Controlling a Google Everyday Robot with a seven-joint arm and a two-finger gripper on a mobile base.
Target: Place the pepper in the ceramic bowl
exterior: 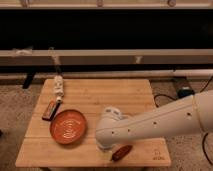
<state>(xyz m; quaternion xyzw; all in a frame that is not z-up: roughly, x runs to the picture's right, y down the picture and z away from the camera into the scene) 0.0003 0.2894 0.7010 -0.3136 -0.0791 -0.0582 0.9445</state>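
Note:
The ceramic bowl (pixel 68 126), a wide orange dish with white curved lines inside, sits on the front left of the wooden table (pixel 100 95). The pepper (pixel 123 152), small and dark red-brown, lies near the table's front edge, right of the bowl, with its upper end under my arm. My arm (pixel 155 125) reaches in from the right and ends in a bulky white wrist. The gripper (pixel 106 147) hangs below that wrist, between the bowl and the pepper, just left of the pepper. Nothing shows in it.
A flat dark bar (pixel 50 110) lies at the table's left edge, above the bowl. A white object (pixel 58 88) lies at the back left corner. A rail (pixel 105 55) runs behind the table. A dark box with cable (pixel 185 92) sits on the floor at right.

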